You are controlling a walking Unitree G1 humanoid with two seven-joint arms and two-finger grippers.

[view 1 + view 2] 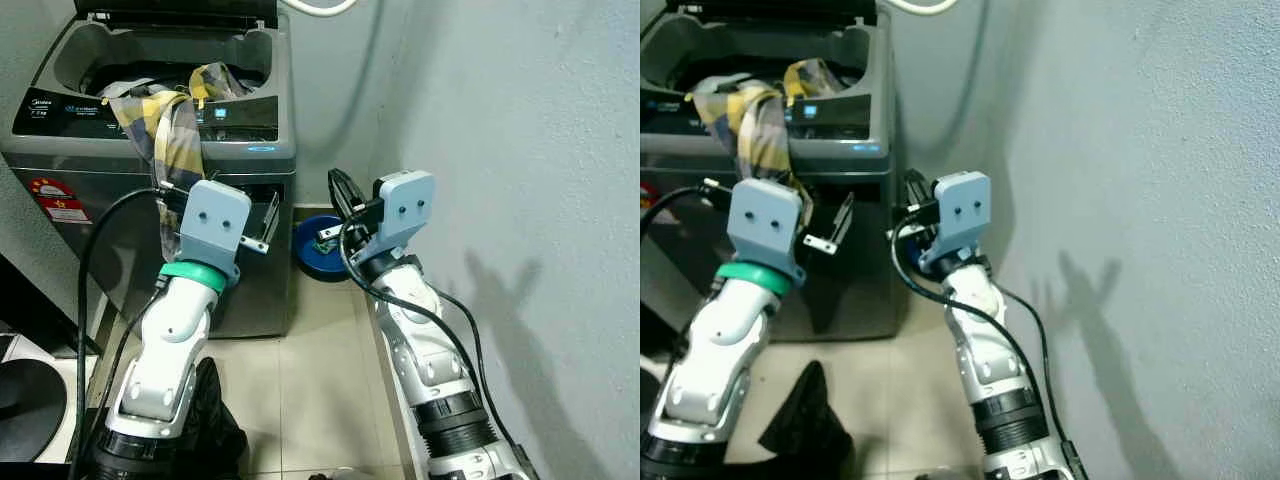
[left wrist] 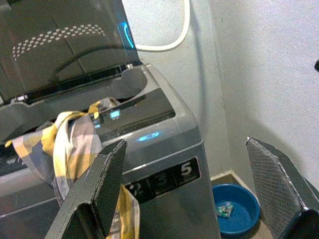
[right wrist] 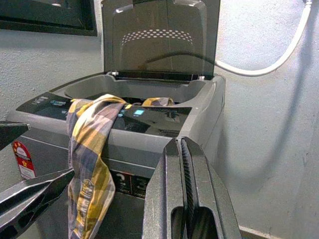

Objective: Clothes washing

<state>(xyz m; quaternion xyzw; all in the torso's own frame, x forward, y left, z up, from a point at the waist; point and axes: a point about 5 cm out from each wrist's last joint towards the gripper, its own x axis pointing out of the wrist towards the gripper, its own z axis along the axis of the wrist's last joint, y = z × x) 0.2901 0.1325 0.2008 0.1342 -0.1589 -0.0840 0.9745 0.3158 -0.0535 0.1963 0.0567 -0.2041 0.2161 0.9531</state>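
The washing machine (image 1: 150, 170) stands open, its lid (image 3: 159, 40) raised at the back. A yellow-and-grey checked cloth (image 1: 170, 125) lies half in the tub and half out: one end rests among the dark laundry inside, the other hangs over the front edge and down across the control panel (image 1: 235, 112).

In front of the machine, the left gripper (image 2: 199, 184) hovers near the hanging end of the cloth, its fingers spread wide and holding nothing. The right gripper (image 3: 187, 194) is raised beside the machine's right front corner, its fingers pressed together and empty.

The main risk is that the cloth slips. With so much of it hanging outside, a glancing touch from the open left fingers could probably drag the whole piece over the edge and onto the floor. A grip on only a loose fold could give the same result. Fingers closing near the panel might also press a button by accident. On the floor just right of the machine sits a blue basin (image 1: 322, 250); a dark cloth (image 1: 210, 410) lies in front, where it could tangle the robot's steps.
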